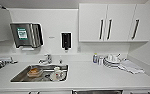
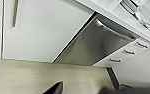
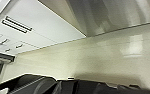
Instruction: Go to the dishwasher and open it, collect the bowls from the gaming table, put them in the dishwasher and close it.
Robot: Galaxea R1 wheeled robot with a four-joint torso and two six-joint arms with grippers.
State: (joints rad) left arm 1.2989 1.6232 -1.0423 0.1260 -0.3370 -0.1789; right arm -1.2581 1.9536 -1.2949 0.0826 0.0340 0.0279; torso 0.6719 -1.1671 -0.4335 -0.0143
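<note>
Kitchen table [image 1: 91, 75]: sink [image 1: 21, 76] at 7 o'clock, stacked plates [image 1: 111, 61] at 2 o'clock. Dishwasher [image 2: 96, 45], steel front shut, under table edge. Jaws' state: cannot tell.

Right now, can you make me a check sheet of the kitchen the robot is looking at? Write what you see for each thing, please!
Surface: white countertop with a steel sink set in it.
Job's things: dishwasher with a steel front and bar handle, under the counter between white cabinets; whether its door is ajar cannot be told. Bowls and gaming table: nothing seen.
Clutter: dishes in the sink, among them a white mug; stacked plates, a folded cloth and a small bottle on the counter.
Grippers: fingers cannot be made out.
Cables: nothing seen.
Surroundings: paper towel dispenser and black soap dispenser on the wall, white wall cabinets, pale floor.
</note>
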